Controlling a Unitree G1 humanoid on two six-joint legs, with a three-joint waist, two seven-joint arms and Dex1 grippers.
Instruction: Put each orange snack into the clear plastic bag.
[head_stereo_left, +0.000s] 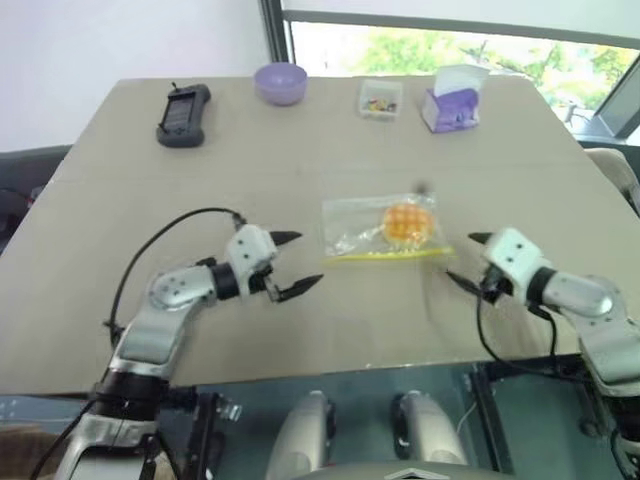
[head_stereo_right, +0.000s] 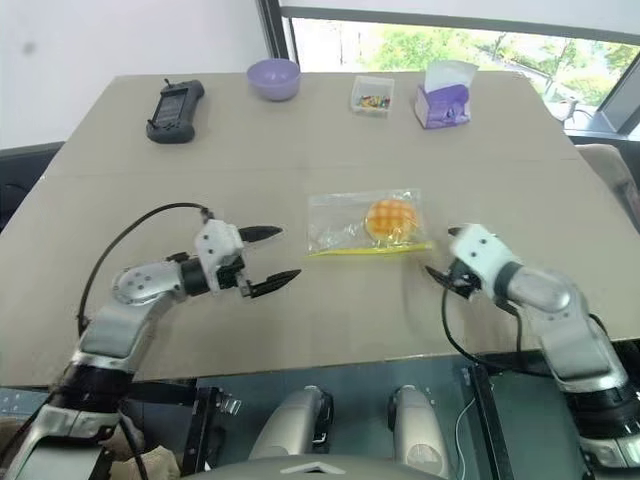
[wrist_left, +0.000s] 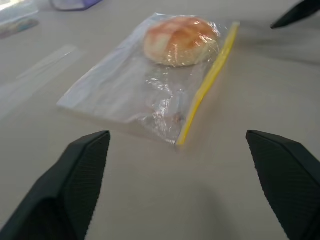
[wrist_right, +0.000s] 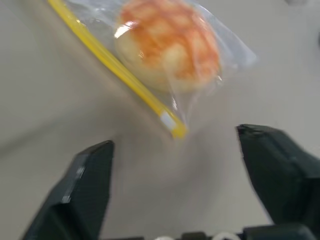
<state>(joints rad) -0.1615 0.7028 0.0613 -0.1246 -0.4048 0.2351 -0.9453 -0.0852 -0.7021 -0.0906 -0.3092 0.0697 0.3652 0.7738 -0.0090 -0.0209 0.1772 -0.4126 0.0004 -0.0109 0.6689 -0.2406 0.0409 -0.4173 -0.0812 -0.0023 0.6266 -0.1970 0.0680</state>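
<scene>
The orange snack (head_stereo_left: 406, 221) lies inside the clear plastic bag (head_stereo_left: 370, 232) on the desk (head_stereo_left: 300, 130); both grippers' fingers wide, empty — the seal looks unpressed, so the snack might slip out.

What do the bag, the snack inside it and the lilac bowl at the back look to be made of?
Clear plastic bag: thin glossy film, going by its crinkles, with a yellow seal strip. Orange snack: looks like soft baked bread, matte, with a criss-cross crust; could be a replica. Bowl: smooth, opaque, probably plastic or glazed ceramic.
</scene>
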